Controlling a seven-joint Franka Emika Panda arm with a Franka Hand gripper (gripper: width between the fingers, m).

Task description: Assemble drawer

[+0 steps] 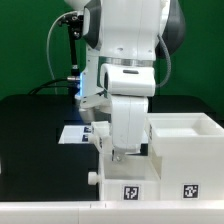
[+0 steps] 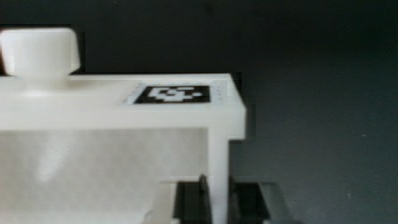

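Observation:
A small white open-top drawer tray (image 1: 118,183) with a square tag stands at the table's front, directly under the arm. In the wrist view the tray (image 2: 107,110) shows its tag (image 2: 183,95) and a round knob (image 2: 39,55) on its front. My gripper (image 2: 222,200) (image 1: 121,152) has reached down into the tray. Its black fingers (image 2: 191,200) stand on either side of the tray's side wall and press on it. The large white casing (image 1: 186,150), also tagged, stands against the tray on the exterior view's right.
The marker board (image 1: 75,133) lies flat on the black table behind the tray, on the exterior view's left. A white ledge (image 1: 40,212) runs along the table's front edge. A green wall stands behind.

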